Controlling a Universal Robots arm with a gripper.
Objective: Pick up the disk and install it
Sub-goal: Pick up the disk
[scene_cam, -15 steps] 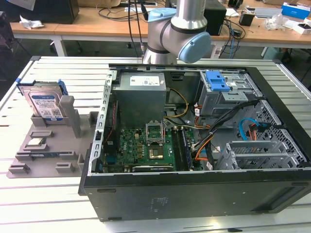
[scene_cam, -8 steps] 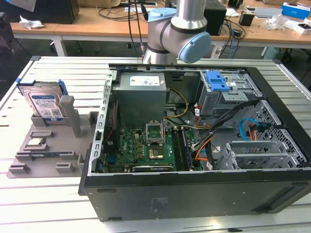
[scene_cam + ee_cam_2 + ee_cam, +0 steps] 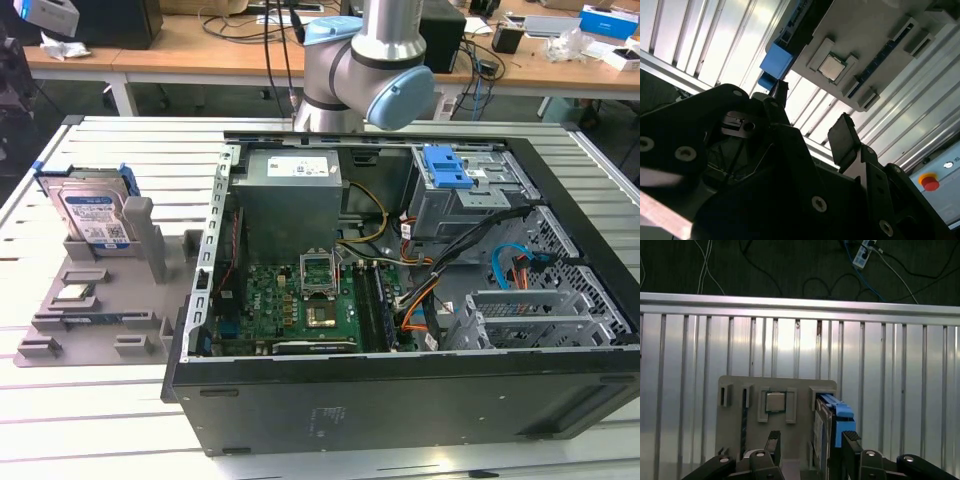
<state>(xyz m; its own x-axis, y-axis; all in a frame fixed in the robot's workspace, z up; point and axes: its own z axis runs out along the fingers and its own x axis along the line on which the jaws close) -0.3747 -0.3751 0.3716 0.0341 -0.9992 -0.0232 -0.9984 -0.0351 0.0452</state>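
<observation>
Gripper [image 3: 811, 440] open, fingers spread, holding nothing. Disk [image 3: 826, 427] stands on edge in a grey fixture [image 3: 732, 430], well ahead of the fingertips and nearer one of them. A processor chip [image 3: 774, 402] sits in a recess near the disk.

Ribbed aluminium tabletop [image 3: 150, 140], wooden desks [image 3: 190, 45] behind strewn with cables [image 3: 240, 22], dark floor [image 3: 790, 265], power strip [image 3: 860, 258]

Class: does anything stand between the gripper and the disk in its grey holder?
Nothing visible does. In the first wrist view the open gripper hangs above the disk, which stands on edge in the grey holder, with free space between them.
</observation>
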